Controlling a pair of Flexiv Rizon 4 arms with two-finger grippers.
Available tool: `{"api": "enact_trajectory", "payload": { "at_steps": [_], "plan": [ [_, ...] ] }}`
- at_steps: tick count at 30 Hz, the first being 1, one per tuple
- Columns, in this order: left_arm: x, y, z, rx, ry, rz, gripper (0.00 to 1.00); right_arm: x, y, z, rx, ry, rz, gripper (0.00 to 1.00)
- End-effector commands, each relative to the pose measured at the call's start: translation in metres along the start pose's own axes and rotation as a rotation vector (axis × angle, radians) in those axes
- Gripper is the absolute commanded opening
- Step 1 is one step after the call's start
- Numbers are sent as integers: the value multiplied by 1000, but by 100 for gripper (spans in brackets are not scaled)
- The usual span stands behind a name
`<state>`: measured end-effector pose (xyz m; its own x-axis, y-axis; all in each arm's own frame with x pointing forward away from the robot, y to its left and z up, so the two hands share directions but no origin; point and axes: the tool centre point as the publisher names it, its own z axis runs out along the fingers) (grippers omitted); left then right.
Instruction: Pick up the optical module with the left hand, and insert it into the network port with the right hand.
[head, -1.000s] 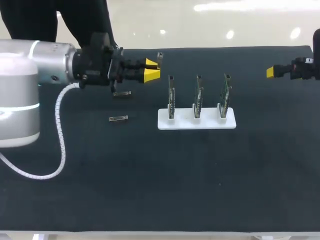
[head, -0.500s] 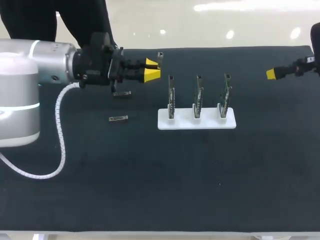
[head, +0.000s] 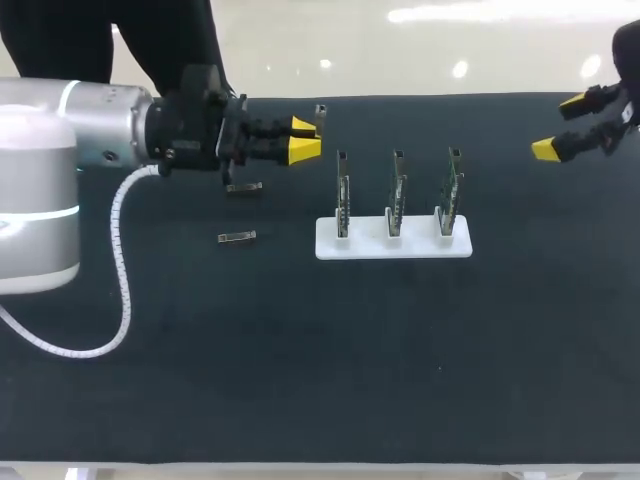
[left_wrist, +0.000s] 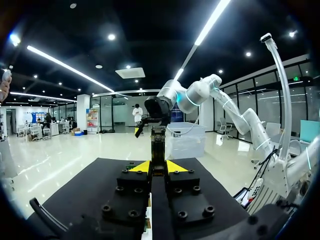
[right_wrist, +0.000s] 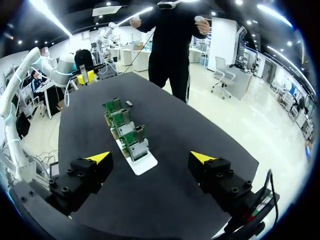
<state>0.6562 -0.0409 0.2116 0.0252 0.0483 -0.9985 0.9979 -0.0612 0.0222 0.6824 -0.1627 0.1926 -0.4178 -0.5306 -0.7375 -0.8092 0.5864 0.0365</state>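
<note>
Three boards (head: 397, 195) stand on the base (head: 393, 249) — loose modules (head: 237, 237) leftward.

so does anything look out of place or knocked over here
Nothing stands out: the three circuit boards stand upright in their white base, and two loose optical modules lie flat on the table.

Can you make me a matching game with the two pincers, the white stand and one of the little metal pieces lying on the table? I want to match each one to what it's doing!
Things:
1. left pincer
2. right pincer
3. white stand
4. loose module

States:
A. lying flat on the black table
B. open, holding nothing
C. holds three green boards upright
D. shut on an optical module

Pairs: 1-D, 2-B, 3-C, 4-A.
</note>
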Motion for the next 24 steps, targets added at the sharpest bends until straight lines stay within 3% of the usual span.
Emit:
{"api": "enact_trajectory", "payload": {
  "at_steps": [1, 12, 15, 24],
  "plan": [
    [1, -1, 0, -4, -2, 3, 0, -2, -3, -3, -23, 4, 1, 100],
    [1, -1, 0, -4, -2, 3, 0, -2, -3, -3, -23, 4, 1, 100],
    [1, -1, 0, -4, -2, 3, 0, -16, -1, -6, -112, -16, -52, 100],
    [1, -1, 0, -4, -2, 3, 0, -53, 25, -6, -125, -15, -102, 100]
  ]
}}
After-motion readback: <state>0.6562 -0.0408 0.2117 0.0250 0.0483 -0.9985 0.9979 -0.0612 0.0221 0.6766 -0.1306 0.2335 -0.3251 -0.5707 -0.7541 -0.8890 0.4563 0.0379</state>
